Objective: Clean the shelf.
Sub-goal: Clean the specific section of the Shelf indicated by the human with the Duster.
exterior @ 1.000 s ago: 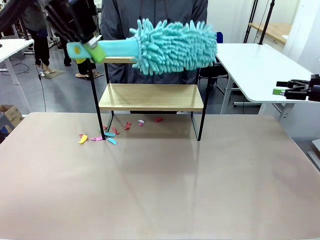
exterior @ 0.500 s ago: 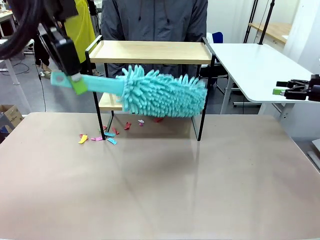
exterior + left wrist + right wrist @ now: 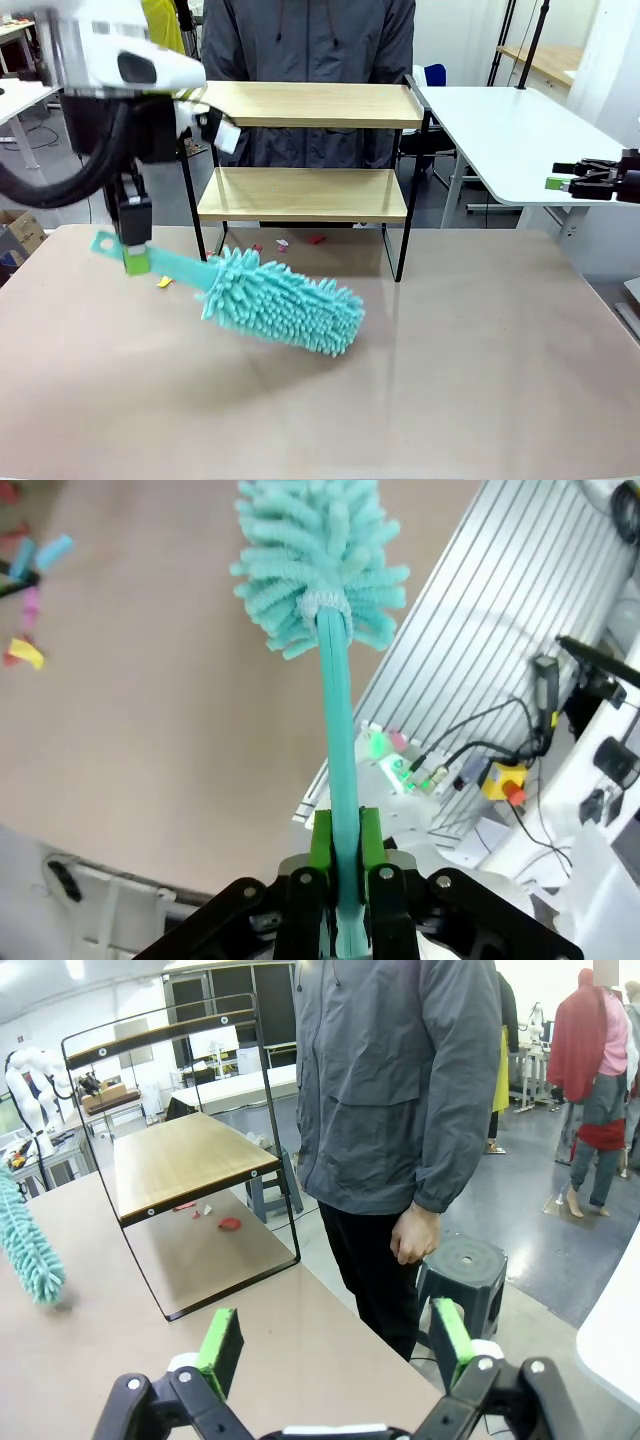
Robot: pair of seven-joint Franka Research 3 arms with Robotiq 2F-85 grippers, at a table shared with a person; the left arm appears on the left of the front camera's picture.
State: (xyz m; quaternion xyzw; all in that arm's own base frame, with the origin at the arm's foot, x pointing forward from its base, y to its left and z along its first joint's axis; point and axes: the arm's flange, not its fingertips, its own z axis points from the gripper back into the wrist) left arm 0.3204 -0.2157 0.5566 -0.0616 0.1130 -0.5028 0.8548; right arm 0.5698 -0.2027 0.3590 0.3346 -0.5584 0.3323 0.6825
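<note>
The shelf [image 3: 300, 105] is a two-tier rack of light wooden boards on a thin black frame, standing at the table's far middle. In the right wrist view the shelf [image 3: 190, 1155] stands upright, slightly tilted. My left gripper [image 3: 137, 262] is shut on the handle of a teal fluffy duster [image 3: 280, 300]. The duster's head rests low over the table in front of the shelf. In the left wrist view, the left gripper [image 3: 344, 855] clamps the duster handle [image 3: 338, 740] between its green pads. My right gripper [image 3: 556, 183] hangs open and holds nothing off the table's right side; its open fingers [image 3: 222, 1345] face the person.
Small coloured scraps [image 3: 165, 282] lie on the table by the shelf's left leg, and more scraps [image 3: 316, 239] lie under it. A person in a grey jacket [image 3: 305, 40] stands behind the shelf. A white table [image 3: 510, 130] stands at the right, and a dark stool [image 3: 465, 1265] is near the person.
My left arm swung the duster down from in front of the top board, past the lower board, to the table in front of the shelf. The right arm has not moved.
</note>
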